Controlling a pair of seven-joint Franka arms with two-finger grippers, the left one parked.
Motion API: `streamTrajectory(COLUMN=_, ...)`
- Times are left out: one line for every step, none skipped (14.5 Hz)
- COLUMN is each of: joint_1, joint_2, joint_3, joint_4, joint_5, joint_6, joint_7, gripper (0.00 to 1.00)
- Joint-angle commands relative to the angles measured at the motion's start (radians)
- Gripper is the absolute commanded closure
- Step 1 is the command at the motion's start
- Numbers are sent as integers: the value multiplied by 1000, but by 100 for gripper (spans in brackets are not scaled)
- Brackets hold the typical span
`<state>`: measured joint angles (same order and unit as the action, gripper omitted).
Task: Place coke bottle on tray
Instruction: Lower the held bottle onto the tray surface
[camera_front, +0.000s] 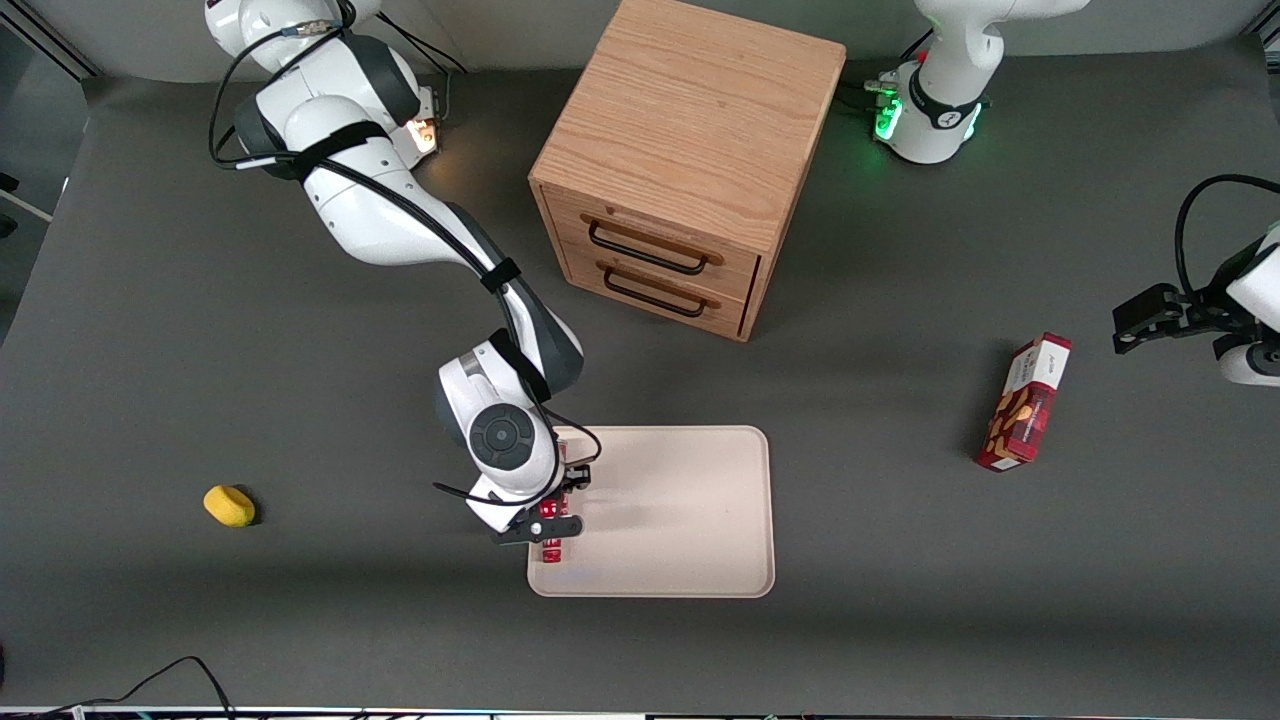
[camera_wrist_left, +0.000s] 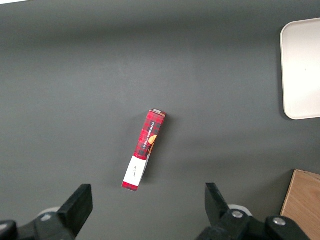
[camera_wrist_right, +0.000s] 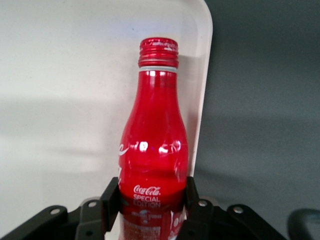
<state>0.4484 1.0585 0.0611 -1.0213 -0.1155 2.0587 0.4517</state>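
My right gripper (camera_front: 548, 522) is shut on the coke bottle (camera_wrist_right: 155, 145), a slim red bottle with white script and a red cap. Its black fingers (camera_wrist_right: 111, 199) press on both sides of the lower body. In the front view only bits of the red bottle (camera_front: 551, 548) show under the wrist. It is over the beige tray (camera_front: 680, 510), at the tray's end toward the working arm and about midway between its near and far edges. The right wrist view has the bottle along the tray's rim (camera_wrist_right: 204, 100). Whether it touches the tray I cannot tell.
A wooden two-drawer cabinet (camera_front: 690, 170) stands farther from the camera than the tray. A red snack box (camera_front: 1025, 403) lies toward the parked arm's end of the table. A yellow lump (camera_front: 229, 505) sits toward the working arm's end. A black cable (camera_front: 180, 675) runs along the near edge.
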Motion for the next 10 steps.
streamTrajectory(joint_1=-7, joint_2=12, joint_3=8, joint_4=32, joint_5=16, joint_6=-11, joint_7=-30, gripper=58)
streamTrajectory(joint_1=-7, joint_2=14, joint_3=6, joint_4=32, joint_5=16, joint_6=-8, joint_7=-15, gripper=1)
streamTrajectory(joint_1=-7, joint_2=15, joint_3=6, joint_4=32, joint_5=17, joint_6=-2, joint_7=-13, gripper=0)
streamTrajectory(joint_1=-7, joint_2=15, joint_3=6, joint_4=32, joint_5=17, joint_6=3, joint_7=-13, gripper=0)
streamTrajectory(joint_1=-7, joint_2=17, joint_3=6, joint_4=32, joint_5=17, joint_6=3, joint_7=-15, gripper=0)
streamTrajectory(joint_1=-7, joint_2=17, joint_3=6, joint_4=32, joint_5=17, joint_6=3, joint_7=-15, gripper=0)
streamTrajectory(joint_1=-7, joint_2=17, joint_3=6, joint_4=32, joint_5=17, joint_6=3, joint_7=-15, gripper=0)
streamTrajectory(joint_1=-7, joint_2=15, joint_3=6, joint_4=32, joint_5=17, joint_6=3, joint_7=-13, gripper=0)
streamTrajectory(joint_1=-7, joint_2=17, joint_3=6, joint_4=32, joint_5=17, joint_6=3, joint_7=-13, gripper=0)
streamTrajectory(joint_1=-7, joint_2=17, joint_3=6, joint_4=32, joint_5=17, joint_6=3, joint_7=-13, gripper=0)
